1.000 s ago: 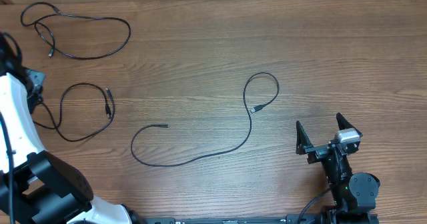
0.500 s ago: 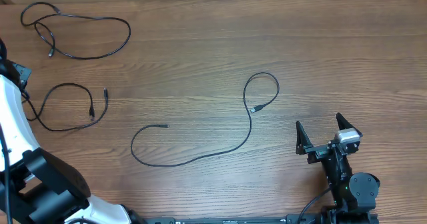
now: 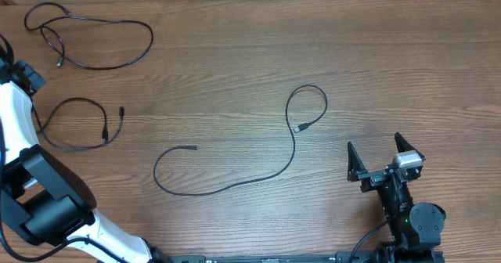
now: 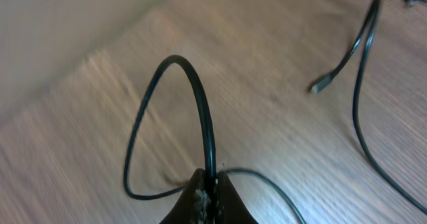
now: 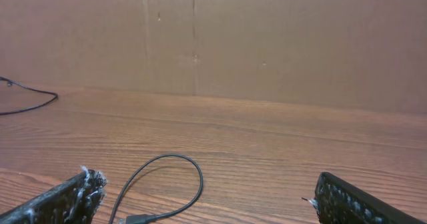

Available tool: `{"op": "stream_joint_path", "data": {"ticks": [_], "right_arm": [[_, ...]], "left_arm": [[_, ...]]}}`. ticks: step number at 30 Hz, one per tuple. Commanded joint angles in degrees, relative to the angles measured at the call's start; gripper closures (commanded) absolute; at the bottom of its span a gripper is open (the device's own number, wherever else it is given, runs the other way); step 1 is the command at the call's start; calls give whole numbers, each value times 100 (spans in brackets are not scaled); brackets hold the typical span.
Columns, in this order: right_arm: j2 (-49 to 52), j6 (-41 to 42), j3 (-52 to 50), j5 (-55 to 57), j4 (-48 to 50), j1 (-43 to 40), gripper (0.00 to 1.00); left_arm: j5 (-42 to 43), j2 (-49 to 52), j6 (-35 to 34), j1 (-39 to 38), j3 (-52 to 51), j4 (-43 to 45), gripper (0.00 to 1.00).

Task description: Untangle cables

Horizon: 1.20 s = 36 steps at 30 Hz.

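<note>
A wooden table (image 3: 235, 67) with a warm brown, streaky grain fills the view from above. Behind its far edge stands a plain brown wall (image 5: 280, 37) with a faint vertical seam. The light is even.

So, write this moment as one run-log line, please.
left gripper: shut on thin black looped cable | right gripper: open, empty | long black centre cable, black top-left cable: loose on wooden table

On the worktop (image 3: 391, 59) the first cable (image 3: 149, 40) lies far left, the second cable (image 3: 106, 130) before it, the third cable (image 3: 235, 185) in the middle, left of the right tool (image 3: 374, 142).
</note>
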Motion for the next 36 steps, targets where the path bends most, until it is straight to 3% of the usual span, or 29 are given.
{"op": "stream_joint_path", "data": {"ticks": [1, 4, 5, 6, 8, 10, 17, 26, 29, 32, 34, 36], "right_arm": [[-46, -11, -59, 39, 31, 17, 0], [-46, -11, -59, 39, 31, 17, 0], [-46, -11, -59, 39, 33, 17, 0], [-46, -11, -59, 39, 31, 17, 0], [-46, -11, -59, 39, 31, 17, 0], [-46, -11, -59, 39, 33, 17, 0], [-46, -11, -59, 39, 31, 17, 0], [-46, -11, -59, 39, 31, 17, 0], [-46, -11, -59, 39, 31, 17, 0], [-46, -11, -59, 39, 31, 17, 0], [-46, -11, -59, 39, 31, 17, 0], [-46, -11, -59, 39, 33, 17, 0]], "left_arm": [[98, 20, 1161, -2, 175, 498, 95], [304, 20, 870, 48, 258, 579, 91], [446, 20, 761, 66, 258, 595, 85], [595, 22, 627, 72, 258, 584, 76], [874, 46, 361, 72, 256, 507, 34], [1102, 76, 192, 72, 256, 378, 9], [1248, 79, -157, -2, 245, -389, 5], [1261, 79, -262, -114, 245, -1080, 8], [1257, 72, -260, -149, 245, -1123, 18], [1056, -9, -260, -155, 258, -1099, 19], [778, -111, -262, -153, 278, -1102, 18], [433, -208, -264, -153, 286, -1123, 3]]}}
